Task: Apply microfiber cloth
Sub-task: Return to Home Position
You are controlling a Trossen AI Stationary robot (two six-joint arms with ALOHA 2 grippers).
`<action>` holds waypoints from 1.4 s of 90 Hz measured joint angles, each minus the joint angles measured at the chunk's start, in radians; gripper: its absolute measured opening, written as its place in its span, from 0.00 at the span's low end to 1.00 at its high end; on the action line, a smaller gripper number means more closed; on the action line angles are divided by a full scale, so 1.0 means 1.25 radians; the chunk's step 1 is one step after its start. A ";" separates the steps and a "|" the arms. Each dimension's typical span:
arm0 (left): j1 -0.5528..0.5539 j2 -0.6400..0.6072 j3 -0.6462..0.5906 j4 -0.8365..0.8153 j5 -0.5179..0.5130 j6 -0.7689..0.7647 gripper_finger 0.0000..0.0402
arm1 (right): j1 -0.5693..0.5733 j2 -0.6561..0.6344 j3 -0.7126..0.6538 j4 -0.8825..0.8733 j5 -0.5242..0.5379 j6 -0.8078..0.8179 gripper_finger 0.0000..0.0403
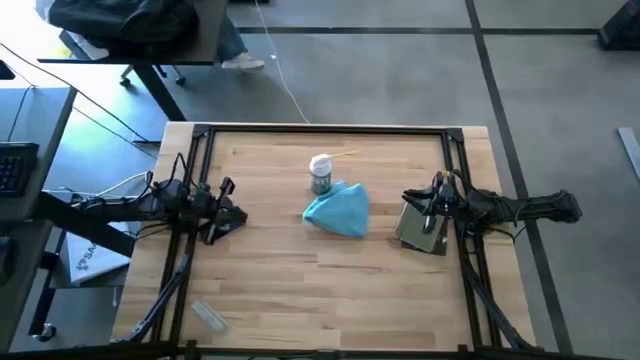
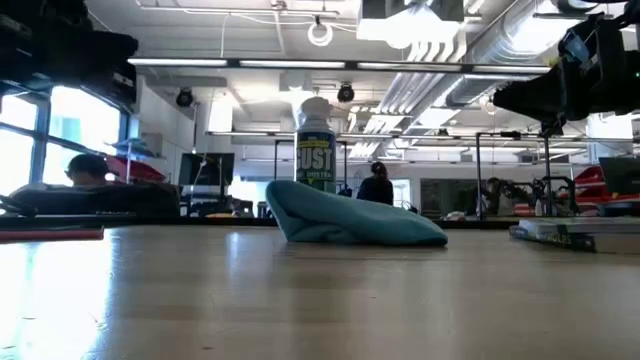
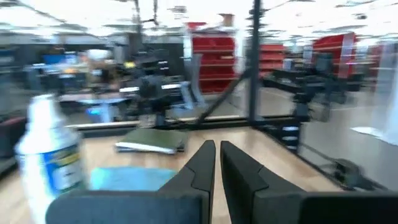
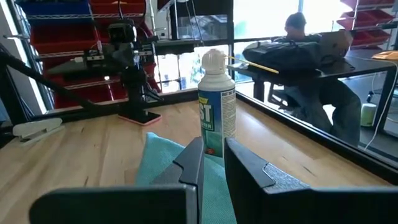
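Left pincer: the left pincer [image 1: 238,214] hangs over the left third of the table in the high view. Its fingers [image 3: 202,169] are drawn almost together, with only a slit between them, and hold nothing.
Right pincer: the right pincer [image 1: 408,200] sits right of centre, above a flat grey-green pad [image 1: 420,235]. We see a narrow gap between its fingers [image 4: 191,163], with nothing in it.
Microfiber cloth: the microfiber cloth [image 1: 340,210] lies crumpled at the middle of the table [image 1: 300,290], between the two pincers and touching neither.
Spray can: a white-capped spray can [image 1: 320,174] stands upright just above and left of the cloth in the high view, right at its edge. We cannot tell whether they touch.
Step in hand: we judge the wiping done and both arms bound for their rest poses.
How to do it well: we would lift each arm first, then draw it straight back toward its own side of the frame, pincers narrow so nothing snags.
Watch for: the can looks tall and easily tipped, and the right arm has the pad beneath it, so we would rise before swinging.
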 joint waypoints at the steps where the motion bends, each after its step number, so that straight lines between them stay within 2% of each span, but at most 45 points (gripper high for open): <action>1: 0.000 0.001 0.000 0.000 -0.005 0.000 0.02 | 0.000 0.000 0.000 0.000 0.000 0.000 0.08; 16: 0.000 0.006 0.000 -0.008 -0.058 0.001 0.02 | 0.000 0.001 0.000 0.000 0.000 0.000 0.08; 29: -0.001 0.006 0.000 -0.010 -0.057 -0.040 0.02 | 0.000 0.001 0.000 0.000 0.000 0.000 0.08; 126: -0.001 0.006 0.000 -0.010 -0.057 -0.041 0.02 | 0.000 0.001 0.000 0.000 -0.001 0.000 0.08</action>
